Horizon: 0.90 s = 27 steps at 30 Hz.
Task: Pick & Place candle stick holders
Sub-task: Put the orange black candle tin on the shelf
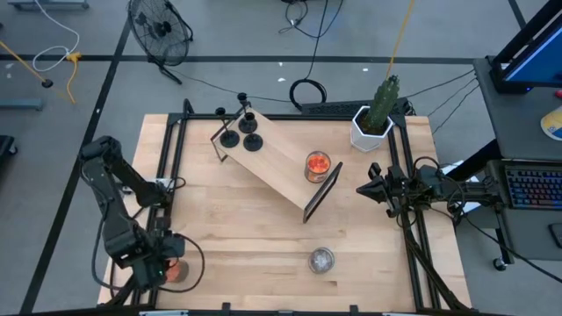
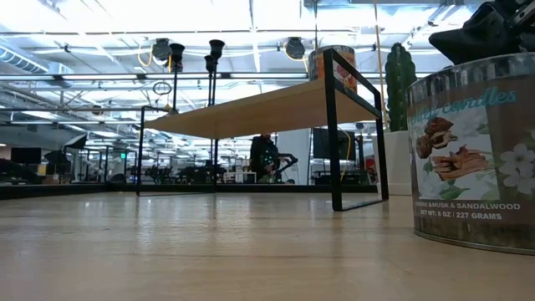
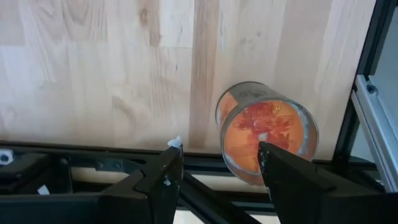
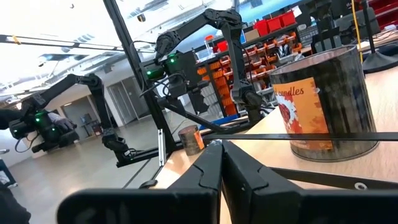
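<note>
An orange glass cup (image 3: 267, 127) stands on the table's near left corner (image 1: 178, 270). My left gripper (image 3: 217, 163) points down over it, open. One finger (image 3: 283, 177) covers the cup's near rim, the other (image 3: 166, 177) is off to its side, and no touch shows. Three black holders (image 1: 244, 134) and a second orange cup (image 1: 318, 165) stand on a slanted wooden shelf (image 1: 277, 162). A silvery cup (image 1: 321, 260) stands near the front edge. My right gripper (image 1: 363, 188) waits shut at the table's right side (image 4: 221, 165).
A white pot with a green cactus (image 1: 376, 118) stands at the far right corner. A black frame rail (image 3: 93, 163) runs along the near edge right by the left gripper. Bare wood lies between the shelf and the front edge (image 1: 255, 237).
</note>
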### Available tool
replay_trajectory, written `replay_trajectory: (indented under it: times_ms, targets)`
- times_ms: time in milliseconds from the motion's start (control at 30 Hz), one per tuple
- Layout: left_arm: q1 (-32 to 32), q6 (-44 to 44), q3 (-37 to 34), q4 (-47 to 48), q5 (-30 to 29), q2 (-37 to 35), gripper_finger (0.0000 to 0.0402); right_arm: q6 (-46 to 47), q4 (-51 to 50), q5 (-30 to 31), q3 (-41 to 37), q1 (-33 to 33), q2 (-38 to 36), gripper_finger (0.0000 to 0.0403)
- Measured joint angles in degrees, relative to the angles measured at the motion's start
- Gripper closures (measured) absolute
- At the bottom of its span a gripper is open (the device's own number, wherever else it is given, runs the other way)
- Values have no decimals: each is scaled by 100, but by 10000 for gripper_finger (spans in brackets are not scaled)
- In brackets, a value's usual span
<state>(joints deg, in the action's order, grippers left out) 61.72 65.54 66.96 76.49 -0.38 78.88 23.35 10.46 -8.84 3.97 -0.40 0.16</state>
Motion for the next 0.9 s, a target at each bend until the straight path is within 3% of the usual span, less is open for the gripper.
replay_trajectory:
  times_ms: [533, 900]
  targets:
    - [111, 337, -1046, -823, 43, -1, 188, 1, 1, 96, -7, 1, 0, 402]
    - [110, 373, -1555, -1323, 381, -23, 188, 2, 0, 284, -9, 2, 0, 402]
